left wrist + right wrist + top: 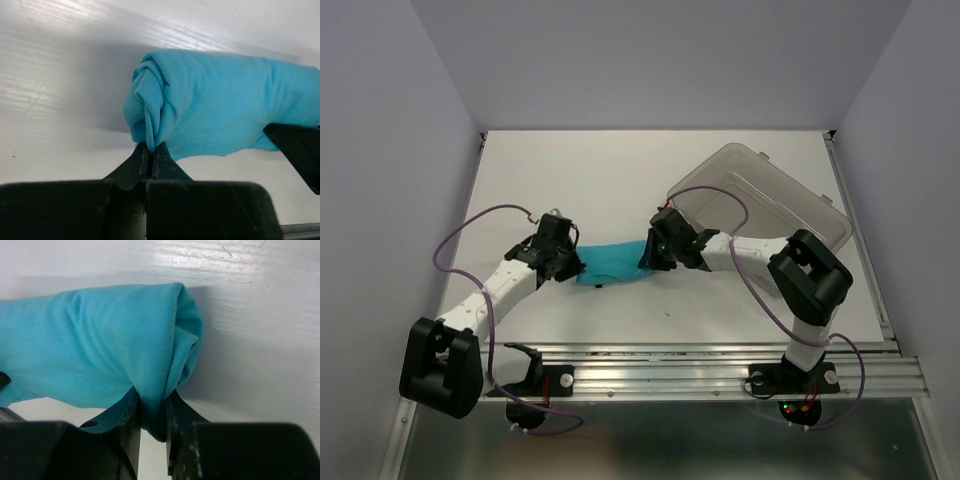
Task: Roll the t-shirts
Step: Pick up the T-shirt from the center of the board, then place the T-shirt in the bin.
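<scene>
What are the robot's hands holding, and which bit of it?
Both pinch the rolled t-shirt: the left gripper grips a fold at one end, and the right gripper grips the fabric at the other end.

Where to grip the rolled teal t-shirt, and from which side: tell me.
Grip the t-shirt at its two coiled ends, low on the bottom fold, coming from the near side. It lies as a long roll; its end folds are thin enough to pinch.

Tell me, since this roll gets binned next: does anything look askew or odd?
Nothing spilled or damaged. The shirt is rolled, though a loose edge sags out along its near side. The bin sits at a slant, far right.
</scene>
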